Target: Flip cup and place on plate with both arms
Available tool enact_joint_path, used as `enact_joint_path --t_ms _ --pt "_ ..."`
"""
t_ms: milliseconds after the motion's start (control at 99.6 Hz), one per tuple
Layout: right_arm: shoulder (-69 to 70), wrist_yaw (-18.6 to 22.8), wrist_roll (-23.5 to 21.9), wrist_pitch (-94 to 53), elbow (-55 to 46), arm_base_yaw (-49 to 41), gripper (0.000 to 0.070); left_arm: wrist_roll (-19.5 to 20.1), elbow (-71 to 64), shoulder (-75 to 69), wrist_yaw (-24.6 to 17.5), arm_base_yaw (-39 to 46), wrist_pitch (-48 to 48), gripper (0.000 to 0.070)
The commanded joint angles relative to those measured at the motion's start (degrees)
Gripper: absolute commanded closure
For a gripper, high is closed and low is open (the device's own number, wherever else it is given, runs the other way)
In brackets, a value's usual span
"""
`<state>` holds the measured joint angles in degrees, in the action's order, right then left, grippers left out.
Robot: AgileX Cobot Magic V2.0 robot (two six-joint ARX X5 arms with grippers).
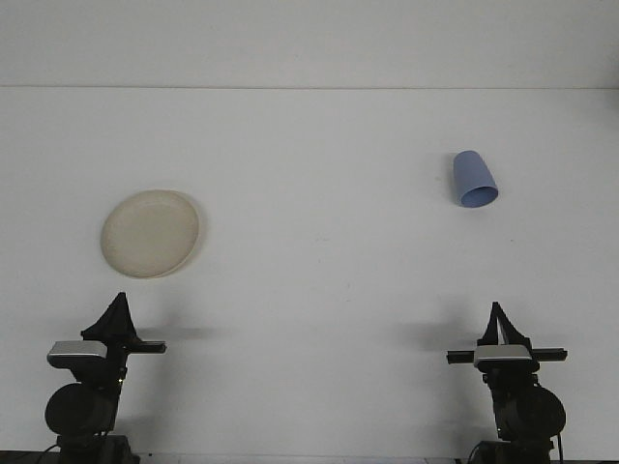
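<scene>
A blue cup [475, 179] lies on its side at the far right of the white table, with its open mouth toward me and slightly right. Far off at the left rests a cream plate [151, 233], flat and with nothing on it. My left gripper [120, 300] hovers near the front edge, just below the plate, its fingers drawn to one point with no gap, holding nothing. At the front right, my right gripper [497, 309] is likewise shut and holds nothing, well short of the cup.
The white table [319, 251] runs back to a pale wall [309, 43]. Both arms' wrists and their cameras show at the bottom corners.
</scene>
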<state>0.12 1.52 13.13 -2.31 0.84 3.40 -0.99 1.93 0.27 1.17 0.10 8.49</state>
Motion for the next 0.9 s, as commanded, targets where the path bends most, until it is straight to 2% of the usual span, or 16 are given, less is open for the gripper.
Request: enact_joint_path --t_ms 0,171,291,412,532,602,783,893 --pt "-0.07 0.0 0.2 0.63 -0.11 -0.04 0.07 0.31 -1.14 -0.09 0.17 -0.07 0.59 0.0688" --pt "-0.07 0.04 0.13 1.7 -0.11 -0.04 0.07 0.31 -1.14 -0.09 0.17 -0.07 0.59 0.0688" --pt "-0.07 0.11 -2.21 2.71 -0.11 -0.04 0.07 0.31 -1.14 -0.09 0.17 -0.07 0.59 0.0688" --pt "-0.07 0.22 -10.14 2.78 -0.11 -0.04 0.07 0.31 -1.14 -0.09 0.17 -0.07 0.59 0.0688" --pt "-0.07 0.0 -24.63 3.08 -0.11 -0.04 0.07 0.31 -1.14 -0.09 0.17 -0.07 0.59 0.0688" --pt "-0.07 0.04 -29.29 4.42 0.09 -0.04 0.07 0.31 -1.14 -0.09 0.17 -0.07 0.59 0.0688" --pt "1.95 -0.02 -29.68 3.98 6.21 -0.04 0.07 0.31 -1.14 -0.09 0.17 -0.07 0.59 0.0688" --pt "8.26 -0.66 -27.43 3.19 13.0 -0.02 0.07 0.31 -1.14 -0.09 0.17 -0.07 0.59 0.0688"
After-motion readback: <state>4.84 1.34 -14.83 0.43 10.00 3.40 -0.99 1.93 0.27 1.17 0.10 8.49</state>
